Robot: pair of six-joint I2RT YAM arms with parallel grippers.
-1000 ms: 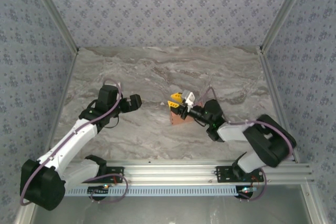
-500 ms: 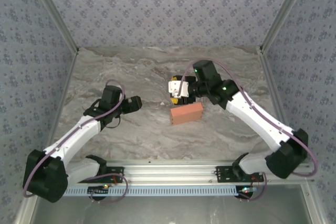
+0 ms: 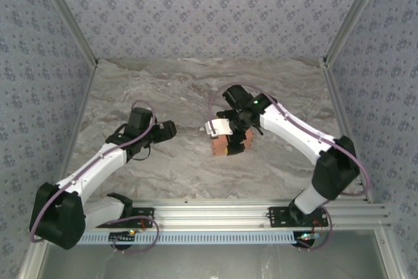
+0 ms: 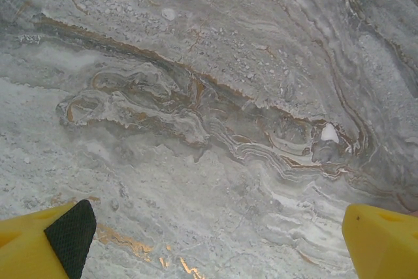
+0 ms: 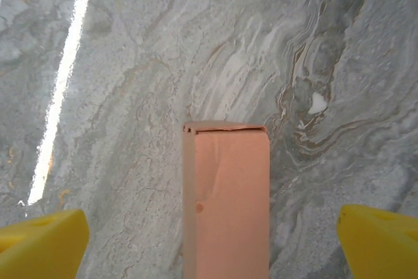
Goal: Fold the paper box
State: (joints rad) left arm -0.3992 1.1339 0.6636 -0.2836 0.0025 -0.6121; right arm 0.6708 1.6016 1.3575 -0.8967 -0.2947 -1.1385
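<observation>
Right arm pose: the forearm rises from its elbow at 4 o'clock of the top view toward 11 o'clock, then the wrist folds down over the table's middle.
Right gripper [image 3: 226, 136]: points down at a slant over the paper box [image 5: 228, 194]. Its yellow fingers [image 5: 42, 243] sit at 7 and 5 o'clock in the wrist view, spread wide. There is bare table between each finger and the box, so nothing is gripped.
Left arm pose: the white link slants from 7 o'clock toward 1 o'clock, and the wrist turns so the tool faces 3 o'clock.
Left gripper [image 3: 166, 129]: jaws wide apart and holding nothing, low over bare marble. One finger [image 4: 49, 243] carries a black, finely textured pad.
Box location: on the table just at 4 o'clock of its centre, under the right gripper, with the left gripper well apart at 9 o'clock of it.
Box shape: closed, long and narrow, with a flat top, square edges and a thin fold seam across its far end.
Box material: matte salmon-orange card with one small dimple on the top face; the left wall is in shadow.
Table [image 3: 163, 89]: glossy grey marble pattern with wavy white and brown veins and a bright glare streak at 10 o'clock in the right wrist view.
Walls [image 3: 196, 4]: blue-grey paper with a small repeated motif.
Rail [image 3: 215, 212]: ribbed aluminium at 6 o'clock, carrying both bases.
</observation>
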